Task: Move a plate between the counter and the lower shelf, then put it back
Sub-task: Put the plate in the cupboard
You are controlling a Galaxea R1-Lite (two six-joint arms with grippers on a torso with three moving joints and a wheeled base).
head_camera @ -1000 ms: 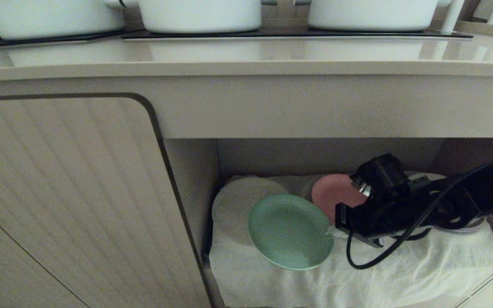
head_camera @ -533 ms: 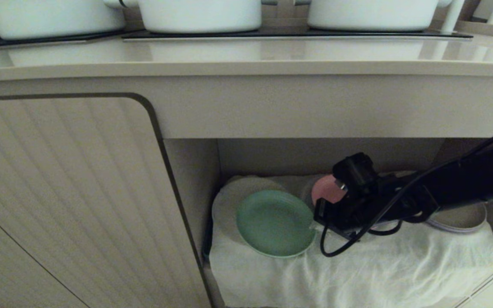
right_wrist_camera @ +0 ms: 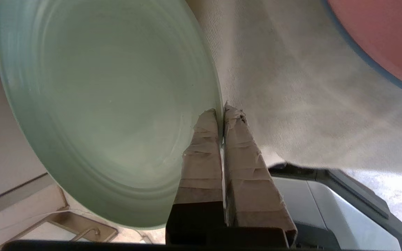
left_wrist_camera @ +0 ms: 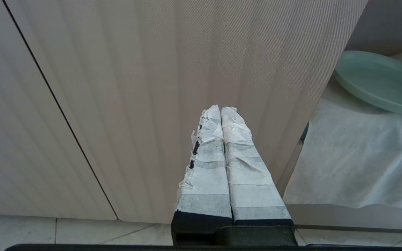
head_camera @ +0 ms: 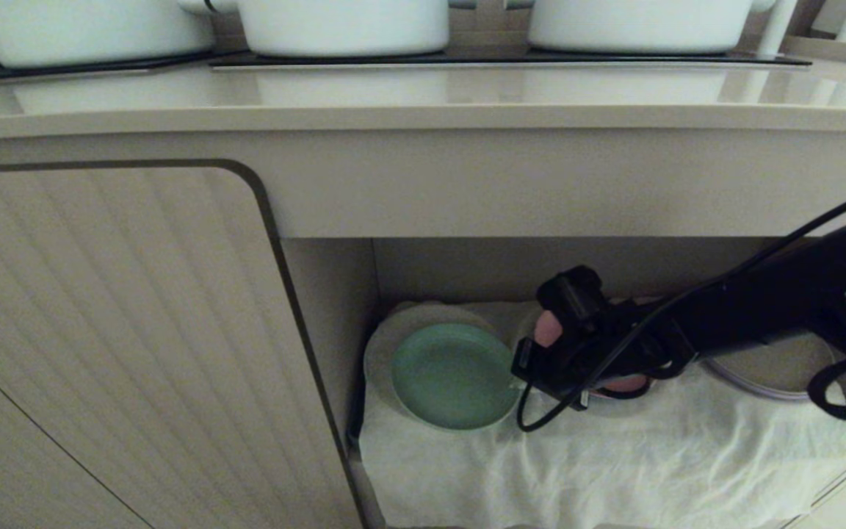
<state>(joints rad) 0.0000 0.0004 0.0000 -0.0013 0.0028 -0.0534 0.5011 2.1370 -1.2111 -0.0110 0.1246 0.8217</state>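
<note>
Since a second before, the right arm had carried the plate point(head_camera: 454, 376) deeper into the lower shelf point(head_camera: 614, 455) and toward its left wall, covering most of the pink plate point(head_camera: 545, 328).

Nearest, the left gripper point(left_wrist_camera: 221, 111) hung low before the ribbed cabinet door point(left_wrist_camera: 152, 87), its taped fingers point(left_wrist_camera: 206, 167) pressed together on nothing; the plate showed off to one side of them, well apart.

Farther in, the right gripper point(head_camera: 520, 380) reached into the shelf from the right, its fingers point(right_wrist_camera: 201, 160) clamped on the near right rim of the plate, one finger over the rim and one under. The plate lay roughly level, low over the white cloth point(head_camera: 577, 470) at the shelf's left end; whether it touched the cloth could not be told. The pink plate sat just behind the fingers, and a stack of white plates point(head_camera: 768, 371) lay under the arm, to the right of them.

Farthest and above the fingers, white pots point(head_camera: 342, 26) stood on the surface point(head_camera: 423, 95).
</note>
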